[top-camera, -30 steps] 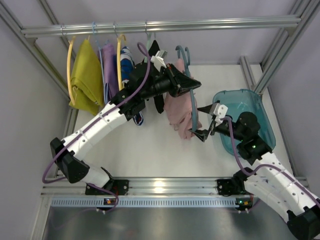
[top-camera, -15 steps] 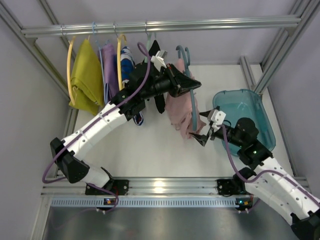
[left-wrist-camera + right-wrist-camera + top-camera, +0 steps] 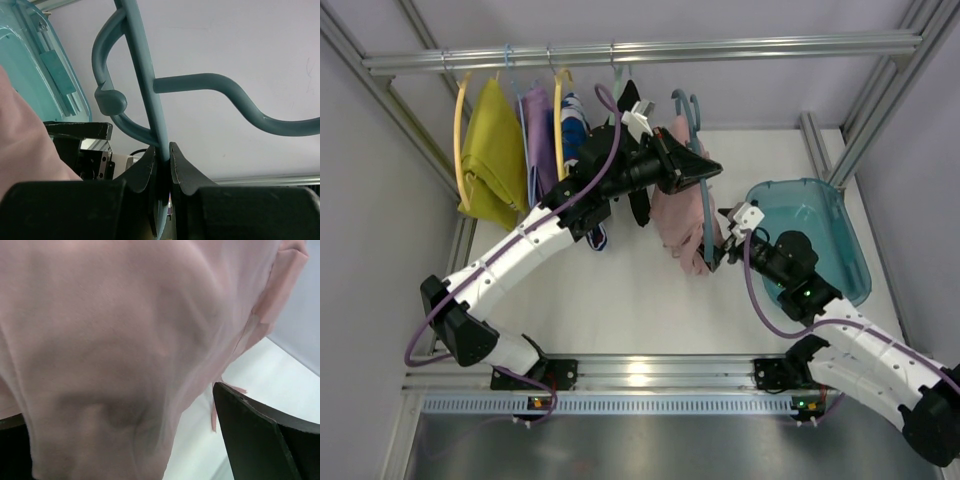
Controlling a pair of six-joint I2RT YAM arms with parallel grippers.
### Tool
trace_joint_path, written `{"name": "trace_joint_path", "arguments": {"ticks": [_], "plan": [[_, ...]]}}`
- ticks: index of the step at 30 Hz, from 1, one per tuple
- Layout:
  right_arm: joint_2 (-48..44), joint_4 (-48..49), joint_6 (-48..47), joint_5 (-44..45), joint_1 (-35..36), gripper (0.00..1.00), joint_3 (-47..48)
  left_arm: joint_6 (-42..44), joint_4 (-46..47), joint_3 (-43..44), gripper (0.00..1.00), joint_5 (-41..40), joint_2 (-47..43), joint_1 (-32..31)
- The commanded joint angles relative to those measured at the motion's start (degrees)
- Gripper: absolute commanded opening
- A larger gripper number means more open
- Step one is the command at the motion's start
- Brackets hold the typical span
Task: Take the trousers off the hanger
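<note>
Right gripper [image 3: 720, 250] has closed in from the teal tub [image 3: 848, 232] side. Its fingers now stand spread either side of the lower folds of the trousers [image 3: 675, 220] (pink cloth fills its wrist view). Left gripper [image 3: 162, 150] stays clenched on the hanger [image 3: 145, 75], which carries the trousers. We judge a pinch comes next. The tub rim sits just right, and the table [image 3: 620, 300] lies bare toward us for the pull.

A teal tub [image 3: 820, 212] is sitting on the white table [image 3: 620, 290]. Well left of the tub, an olive-yellow garment [image 3: 492, 150], a purple garment [image 3: 538, 130] and a blue patterned garment [image 3: 572, 125] are hanging from a metal rail [image 3: 740, 46], the olive-yellow one farthest from the tub.
</note>
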Motion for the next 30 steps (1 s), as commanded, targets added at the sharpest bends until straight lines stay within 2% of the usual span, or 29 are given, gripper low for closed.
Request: {"name": "trace_joint_path", "arguments": {"ticks": [1,2,5,6,8,9,12,14,18,19,22,27,29,30], "plan": [[1.1,9.6,0.4,4.5,0.8,0.99,-0.7,-0.3,6.7,3.3,0.0,0.9,-2.0,0.1],[1.6,10.0,0.3,4.5,0.8,0.99,-0.6,-0.3,6.6,3.3,0.0,0.9,-2.0,0.1],[1.8,11.4,-0.7,5.4,0.8,0.83,-0.5,0.0,6.1,3.4,0.0,0.8,-2.1,0.2],[1.9,11.5,-0.9,5.6,0.9,0.7,-0.4,0.2,6.1,3.4,0.0,1.0,-2.2,0.2],[1.5,11.6,-1.4,5.4,0.7,0.53,0.1,0.4,6.1,3.2,0.0,1.2,-2.4,0.3],[1.2,11.0,-2.1,5.0,0.8,0.41,0.5,0.7,5.9,3.0,0.0,1.2,-2.5,0.3],[-0.2,8.0,-3.8,2.7,0.7,0.24,2.4,0.9,5.6,2.1,0.0,1.1,-3.1,0.8],[-1.4,4.0,-4.7,0.1,0.6,0.23,3.2,1.1,5.8,1.3,0.0,1.2,-3.3,0.9],[-3.6,-1.3,-6.0,-4.2,0.6,0.48,3.7,1.0,6.3,0.5,0.0,1.2,-3.8,1.3],[-4.4,-2.2,-6.2,-4.8,0.6,0.51,3.7,1.2,6.3,0.4,0.0,1.2,-3.8,1.4],[-5.3,-4.5,-7.3,-7.2,0.6,0.52,3.0,1.9,6.4,0.3,0.0,1.3,-3.9,1.6],[-5.1,-3.4,-7.3,-5.7,0.6,0.4,2.0,2.5,6.4,0.4,0.0,1.7,-4.0,1.6],[-3.4,-1.4,-6.0,-3.4,0.6,0.43,2.2,2.4,6.6,0.4,0.0,1.9,-3.9,1.6],[-2.7,-0.5,-5.0,-3.3,0.5,0.5,3.0,2.4,6.6,0.4,0.0,1.9,-3.9,1.6]]}}
